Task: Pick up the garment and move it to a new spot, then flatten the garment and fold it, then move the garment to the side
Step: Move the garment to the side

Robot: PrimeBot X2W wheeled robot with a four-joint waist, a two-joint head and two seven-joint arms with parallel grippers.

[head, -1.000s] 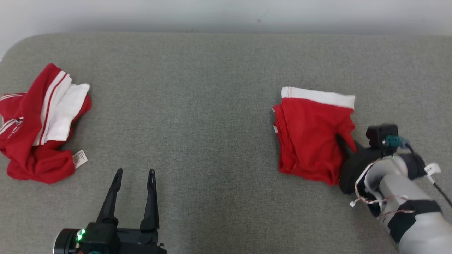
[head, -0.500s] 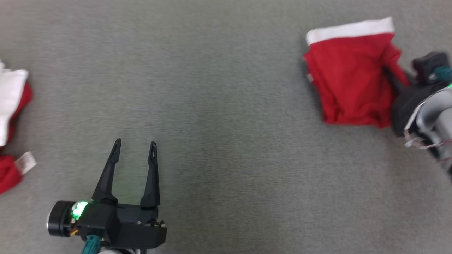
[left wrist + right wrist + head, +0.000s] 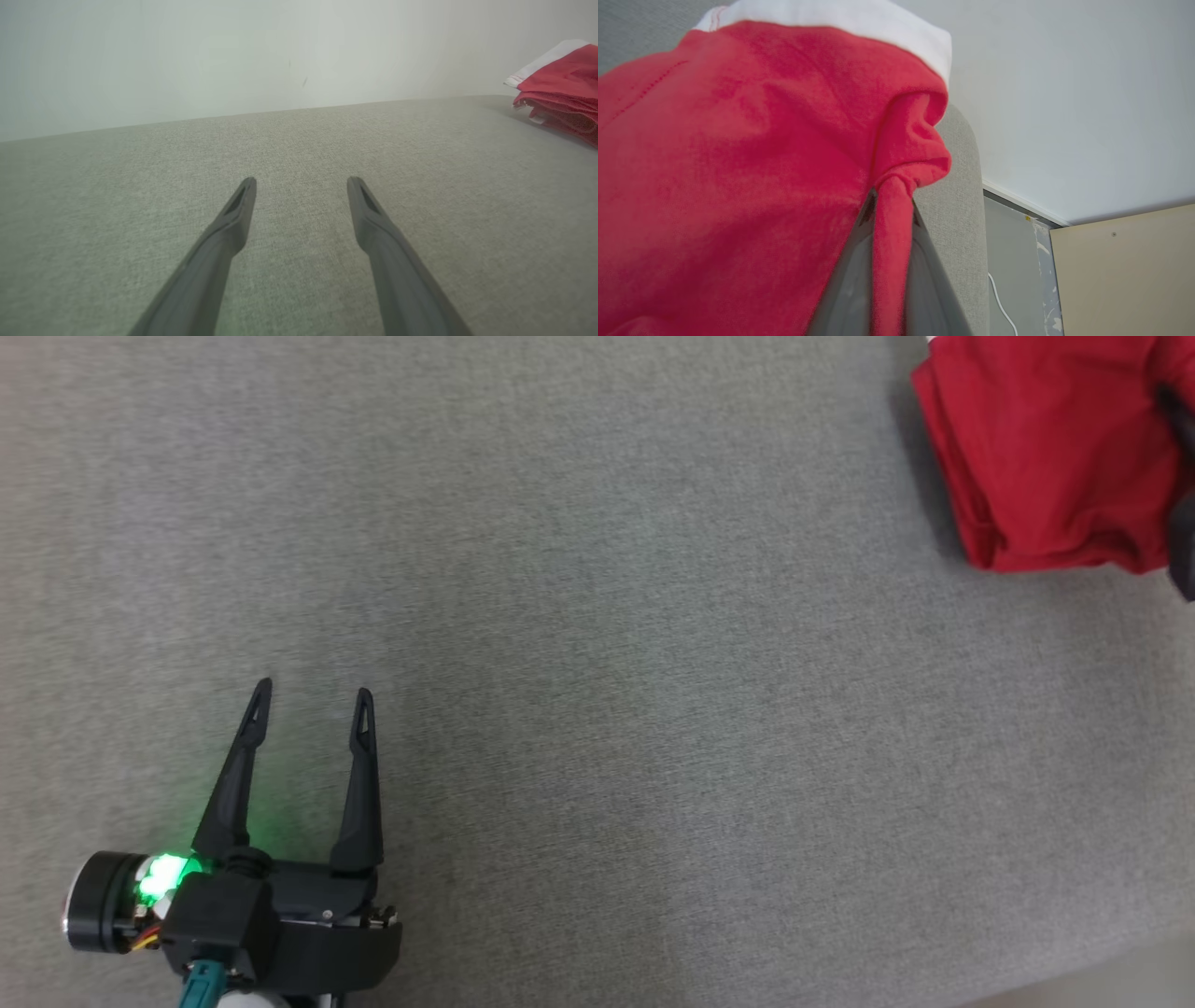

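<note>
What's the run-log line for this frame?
stage: move to side | right gripper: shut on folded garment | left gripper: open, empty, over grey surface

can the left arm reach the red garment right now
Probably only at a stretch: nothing blocks the open left claw, but the garment lies far across the surface, pinched by the right claw.

1. Head view: soft, even light lies on the surface [image 3: 597,616]; its weave is sharp, with no glare.
2. A green lamp [image 3: 163,875] on the left gripper [image 3: 314,689] tints the weave near the surface's near edge.
3. The garment [image 3: 1046,457] throws a faint shadow to its left.
4. Left wrist view: the wall [image 3: 187,60] is washed out and hazy; the fingers [image 3: 233,219] blur toward the bottom.
5. Right wrist view: the garment, very close, is in focus.
</note>
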